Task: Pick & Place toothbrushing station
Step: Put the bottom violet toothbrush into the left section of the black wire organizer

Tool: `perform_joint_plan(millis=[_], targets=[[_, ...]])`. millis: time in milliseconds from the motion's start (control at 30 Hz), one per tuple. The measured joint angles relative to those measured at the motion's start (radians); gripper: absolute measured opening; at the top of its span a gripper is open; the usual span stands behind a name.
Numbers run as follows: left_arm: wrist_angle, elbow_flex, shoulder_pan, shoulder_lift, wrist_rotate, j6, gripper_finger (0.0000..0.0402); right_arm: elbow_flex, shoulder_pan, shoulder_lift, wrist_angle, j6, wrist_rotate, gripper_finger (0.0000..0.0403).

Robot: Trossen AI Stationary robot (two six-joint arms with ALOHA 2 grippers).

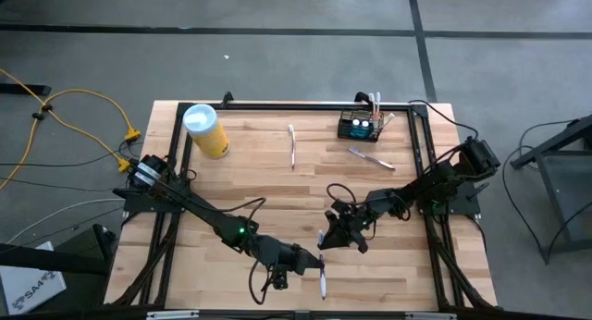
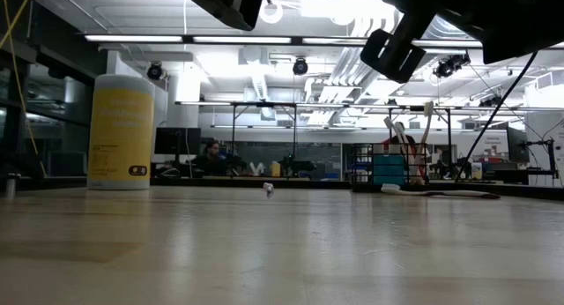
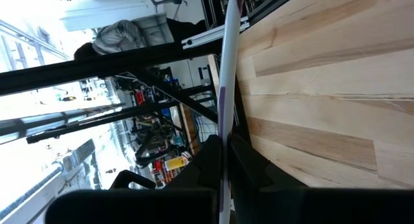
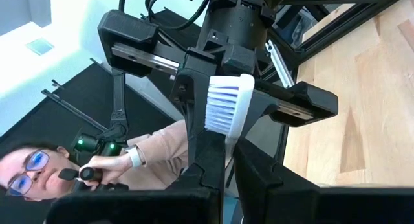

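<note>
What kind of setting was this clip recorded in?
Probably a robotics lab or workshop: a pale wooden worktable in a black metal frame, yellow cables trailing over a grey floor, and open ceiling ducts with strip lights above equipment racks.

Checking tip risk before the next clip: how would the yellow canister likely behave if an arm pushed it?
The yellow canister stands upright and tall, so a push near its white lid could tip it. Being cylindrical, it would probably roll once down. Its weight cannot be judged.
</note>
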Motion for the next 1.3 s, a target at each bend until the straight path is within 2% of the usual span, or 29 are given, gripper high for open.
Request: perform_joint_plan(millis=[200, 500, 667, 867, 1300], targets=[[0.001, 0.000, 0.000, 0.000, 0.007, -0.025, 0.0003, 0.000, 0.002, 0.000, -0.002, -0.018, -0.001, 0.0024], [-0.003, -0.001, 0.002, 0.000, 0.010, -0.031, 0.0003, 0.002, 0.003, 0.000, 0.001, 0.001, 0.015, 0.0134], [-0.003, -0.002, 0.002, 0.000, 0.011, -0.030, 0.0003, 0.002, 0.003, 0.000, -0.008, 0.009, 0.034, 0.0163], [-0.002, -0.002, 0.002, 0.000, 0.013, -0.026, 0.0003, 0.002, 0.003, 0.000, -0.010, 0.011, 0.037, 0.0153], [0.003, -0.002, 0.001, 0.000, 0.015, -0.024, 0.0003, 0.002, 0.002, 0.000, -0.009, 0.012, 0.023, 0.0063]])
